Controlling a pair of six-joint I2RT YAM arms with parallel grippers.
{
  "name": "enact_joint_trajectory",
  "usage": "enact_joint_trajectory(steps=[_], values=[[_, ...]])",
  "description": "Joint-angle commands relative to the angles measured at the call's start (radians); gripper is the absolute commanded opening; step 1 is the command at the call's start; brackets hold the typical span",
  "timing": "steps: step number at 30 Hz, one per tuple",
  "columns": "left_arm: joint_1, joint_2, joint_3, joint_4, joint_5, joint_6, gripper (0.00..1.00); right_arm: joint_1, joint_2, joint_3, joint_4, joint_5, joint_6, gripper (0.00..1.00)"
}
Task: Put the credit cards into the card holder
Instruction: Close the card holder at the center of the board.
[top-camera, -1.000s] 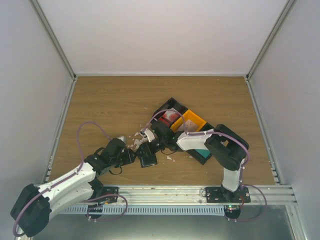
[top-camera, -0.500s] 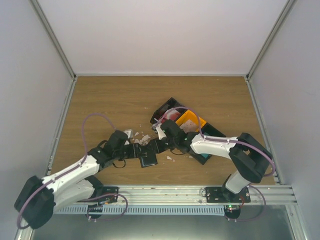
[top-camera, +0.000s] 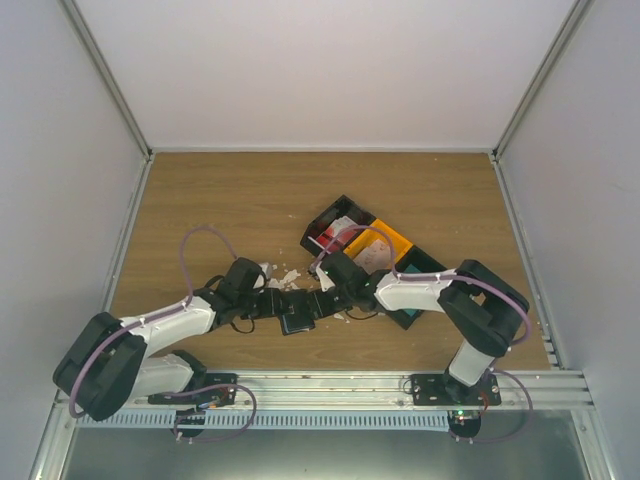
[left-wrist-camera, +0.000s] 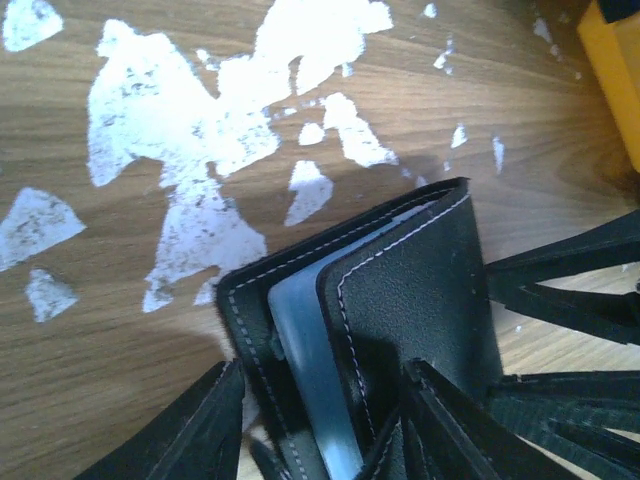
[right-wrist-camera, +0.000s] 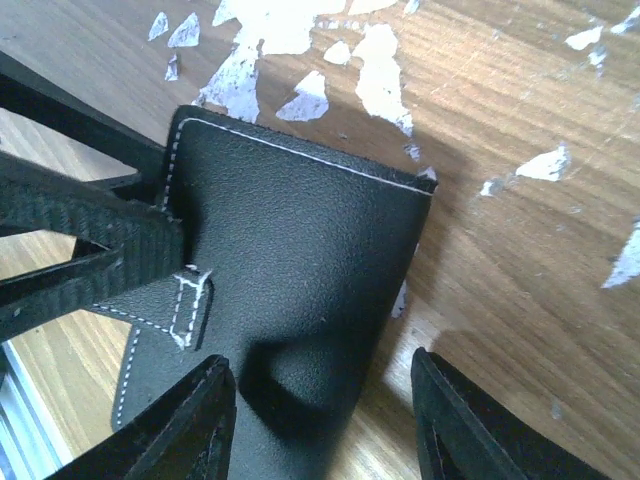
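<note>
The holder (left-wrist-camera: 410, 290) lies half-folded on the desk (left-wrist-camera: 110, 350). My right gripper (right-wrist-camera: 320, 360) straddles it with jaws apart; whether my left gripper (left-wrist-camera: 320, 375) pinches it I cannot tell. It looks light, floppy and probably slippery, so I'd take one stitched cover edge.

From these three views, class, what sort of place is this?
Probably a robot test cell in a lab: plain white walls box in a wood-grain table, and the left arm and right arm are bolted to a metal rail at its near edge.
</note>
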Motion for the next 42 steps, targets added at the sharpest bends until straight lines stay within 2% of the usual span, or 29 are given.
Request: enact_joint_trajectory(steps=[1, 7, 14, 18, 23, 30, 34, 42], values=[[0.021, 0.026, -0.035, 0.059, 0.007, -0.012, 0.43, -0.002, 0.044, -0.005, 0.038, -0.055, 0.006, 0.49], [0.029, 0.094, -0.064, 0.054, -0.007, -0.009, 0.35, -0.017, 0.083, -0.015, 0.118, -0.119, 0.026, 0.47], [0.031, 0.113, -0.107, 0.054, -0.013, -0.010, 0.17, -0.038, 0.113, -0.033, 0.210, -0.209, 0.081, 0.48], [0.032, 0.114, -0.122, 0.062, -0.007, -0.016, 0.12, -0.051, 0.116, -0.055, 0.254, -0.222, 0.124, 0.51], [0.032, 0.115, -0.131, 0.069, -0.011, -0.030, 0.11, -0.052, 0.176, -0.072, 0.386, -0.307, 0.189, 0.53], [0.032, 0.120, -0.146, 0.101, -0.002, -0.051, 0.10, -0.052, 0.213, -0.076, 0.599, -0.398, 0.266, 0.49], [0.032, 0.118, -0.147, 0.112, 0.002, -0.056, 0.10, -0.052, 0.223, -0.081, 0.667, -0.418, 0.298, 0.41], [0.035, 0.069, -0.139, 0.105, 0.006, -0.056, 0.11, -0.052, 0.189, -0.097, 0.661, -0.389, 0.297, 0.06]])
